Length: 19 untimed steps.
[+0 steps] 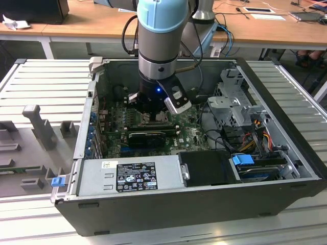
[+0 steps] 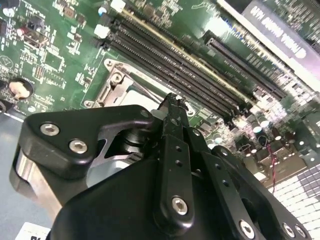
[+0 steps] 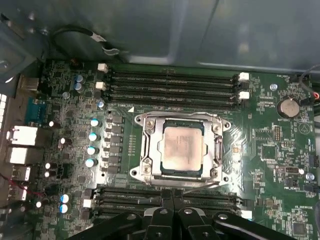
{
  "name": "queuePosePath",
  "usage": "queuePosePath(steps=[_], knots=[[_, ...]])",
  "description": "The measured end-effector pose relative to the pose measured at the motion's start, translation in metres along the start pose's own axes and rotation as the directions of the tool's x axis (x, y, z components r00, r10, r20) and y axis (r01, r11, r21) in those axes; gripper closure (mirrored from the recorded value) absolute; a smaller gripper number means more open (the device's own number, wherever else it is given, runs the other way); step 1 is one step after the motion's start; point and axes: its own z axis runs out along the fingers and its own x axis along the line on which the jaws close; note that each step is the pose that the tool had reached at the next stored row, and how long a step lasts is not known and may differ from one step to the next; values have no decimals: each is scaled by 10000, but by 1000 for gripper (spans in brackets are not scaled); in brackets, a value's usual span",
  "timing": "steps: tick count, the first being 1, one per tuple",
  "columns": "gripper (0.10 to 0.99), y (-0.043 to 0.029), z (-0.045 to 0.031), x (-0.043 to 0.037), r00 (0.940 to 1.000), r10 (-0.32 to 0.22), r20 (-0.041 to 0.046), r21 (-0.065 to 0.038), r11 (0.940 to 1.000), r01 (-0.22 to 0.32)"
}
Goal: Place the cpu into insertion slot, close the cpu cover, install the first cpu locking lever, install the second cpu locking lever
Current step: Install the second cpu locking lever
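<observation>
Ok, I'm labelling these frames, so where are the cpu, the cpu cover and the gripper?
cpu (image 3: 183, 147): first wrist view, middle of its pale metal face.
cpu cover (image 3: 150, 150): first wrist view, one side bar of the frame beside the chip.
gripper (image 3: 172, 200): first wrist view, between the fingertips.

A white and black printed label (image 1: 137, 176) lies on the grey metal power-supply box (image 1: 97, 178) in the exterior view, with a small white sticker (image 1: 109, 164) beside it; their print is too small to read. In the second wrist view, pale lettering (image 2: 280, 30) runs along a long dark card, not legible. In the first wrist view, tiny white markings (image 3: 300, 207) dot the green circuit board (image 3: 260, 165), and a white triangle (image 3: 131, 108) sits near a corner of the square metal cpu cover (image 3: 218, 150).
</observation>
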Motion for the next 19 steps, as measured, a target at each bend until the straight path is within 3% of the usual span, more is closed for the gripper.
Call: queuePosePath(steps=[3,6,9,10,11,16,19], knots=[[980,-42,-7,19,10000,2,3,-40,10000,-2],[980,-42,-8,92,10000,0,8,-126,9999,0],[980,-40,-5,127,10000,-1,23,-351,9994,2],[980,-43,8,155,10000,-1,36,-559,9984,3],[980,-53,34,183,10000,-5,41,-625,9980,7],[980,-86,212,230,10000,-12,41,-645,9979,14],[980,-120,272,265,10000,-9,48,-738,9973,13]])
